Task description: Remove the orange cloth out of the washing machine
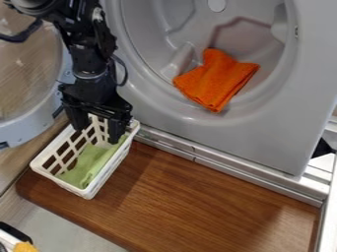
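Orange folded cloth inside grey washing machine
Black two-finger gripper: fingers spread wide, empty; over white plastic basket.

The robot arm was black nearly all over, with matte, angular plates. At its upper end was a rounded, barrel-shaped housing with a greyish sheen. A small pale marking stood out beside the upper joint. Below it, narrow, blocky segments led to a round wrist collar with a faint grey rim. One thick black cable curved out on the picture's left; a thinner one looped on the right. A broad, black, angular bracket carried two chunky, dark fingers.
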{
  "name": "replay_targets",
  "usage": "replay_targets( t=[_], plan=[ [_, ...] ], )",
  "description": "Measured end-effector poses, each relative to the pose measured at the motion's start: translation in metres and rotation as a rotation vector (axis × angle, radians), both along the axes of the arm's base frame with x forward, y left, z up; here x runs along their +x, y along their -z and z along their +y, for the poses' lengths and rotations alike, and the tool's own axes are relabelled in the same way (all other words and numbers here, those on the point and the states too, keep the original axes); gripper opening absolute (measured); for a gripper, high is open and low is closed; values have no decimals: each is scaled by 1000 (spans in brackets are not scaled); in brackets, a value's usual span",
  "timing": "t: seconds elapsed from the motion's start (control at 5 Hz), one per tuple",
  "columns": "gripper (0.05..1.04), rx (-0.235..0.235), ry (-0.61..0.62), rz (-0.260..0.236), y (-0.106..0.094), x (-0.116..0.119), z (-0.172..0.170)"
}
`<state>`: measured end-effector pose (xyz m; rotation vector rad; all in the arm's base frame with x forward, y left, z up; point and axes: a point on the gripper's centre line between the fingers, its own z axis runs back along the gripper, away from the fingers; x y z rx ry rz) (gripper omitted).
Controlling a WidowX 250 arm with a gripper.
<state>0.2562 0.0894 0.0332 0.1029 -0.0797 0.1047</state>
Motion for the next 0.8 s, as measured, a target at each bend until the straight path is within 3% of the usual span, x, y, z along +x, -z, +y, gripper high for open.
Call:
replay_targets(
  t=[0.2, 0.4, 0.6, 0.8],
  plan=[
    [999, -11, -4, 22, 6, -3, -1],
    [999, -39, 34, -19, -10, 10, -21],
    [999, -57, 57, -109, -42, 27, -38],
    [999, -115, 128, -245, -75, 57, -75]
  ],
)
